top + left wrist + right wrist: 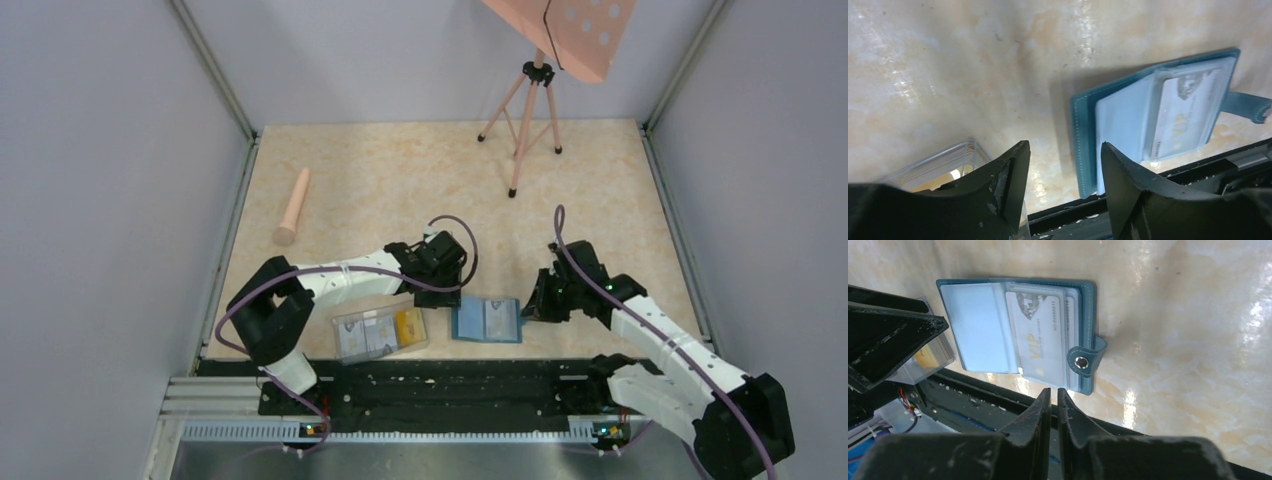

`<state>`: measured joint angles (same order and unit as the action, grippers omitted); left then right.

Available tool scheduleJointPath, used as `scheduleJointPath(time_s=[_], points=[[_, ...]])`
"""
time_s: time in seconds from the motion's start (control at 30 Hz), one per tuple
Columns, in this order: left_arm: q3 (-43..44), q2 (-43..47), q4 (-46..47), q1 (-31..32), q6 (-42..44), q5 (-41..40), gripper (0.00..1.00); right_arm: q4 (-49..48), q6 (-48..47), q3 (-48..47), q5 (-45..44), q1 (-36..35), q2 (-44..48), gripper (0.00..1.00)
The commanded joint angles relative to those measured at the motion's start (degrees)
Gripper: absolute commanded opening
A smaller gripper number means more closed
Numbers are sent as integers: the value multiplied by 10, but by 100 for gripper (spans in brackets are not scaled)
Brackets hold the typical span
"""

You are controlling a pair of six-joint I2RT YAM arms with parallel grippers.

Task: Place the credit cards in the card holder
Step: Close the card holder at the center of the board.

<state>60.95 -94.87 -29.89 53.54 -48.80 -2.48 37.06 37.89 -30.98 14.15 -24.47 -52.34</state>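
Note:
The teal card holder [487, 319] lies open on the table near the front edge. It also shows in the left wrist view [1083, 140] and the right wrist view [955, 342]. A pale card [1040, 340] sits in its right pocket, also seen in the left wrist view [1185, 112]. More cards, one yellow-orange [409, 322], lie in a clear box [380, 334] to its left. My left gripper [443, 262] is open and empty, above the gap between box and holder [1064, 150]. My right gripper [535, 300] is shut and empty, just right of the holder [1054, 392].
A peach cylinder [293, 206] lies at the far left. A tripod [524, 110] stands at the back. The black base rail [430, 385] runs along the front edge, close below the box and holder. Walls bound the table on three sides.

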Motion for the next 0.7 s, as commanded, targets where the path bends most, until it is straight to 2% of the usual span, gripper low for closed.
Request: scheduleJointPath(time_s=[0.0, 0.1, 0.23, 0.47, 0.53, 0.67], points=[[-17, 11, 4, -10, 1, 18, 60, -45, -14, -14, 38, 1, -23, 7], [-11, -9, 51, -10, -7, 77, 60, -69, -16, -1, 53, 1, -48, 0], [-4, -34, 89, -9, -22, 121, 59, -89, -11, 16, 52, 1, -83, 0], [-24, -19, 171, -8, -37, 187, 52, -94, -6, 31, 33, 1, -118, 0], [-27, -11, 179, -8, -40, 191, 47, -94, -6, 31, 32, 1, -120, 0], [-20, -8, 146, -8, -39, 164, 24, -94, -8, 26, 36, 1, -117, 0]])
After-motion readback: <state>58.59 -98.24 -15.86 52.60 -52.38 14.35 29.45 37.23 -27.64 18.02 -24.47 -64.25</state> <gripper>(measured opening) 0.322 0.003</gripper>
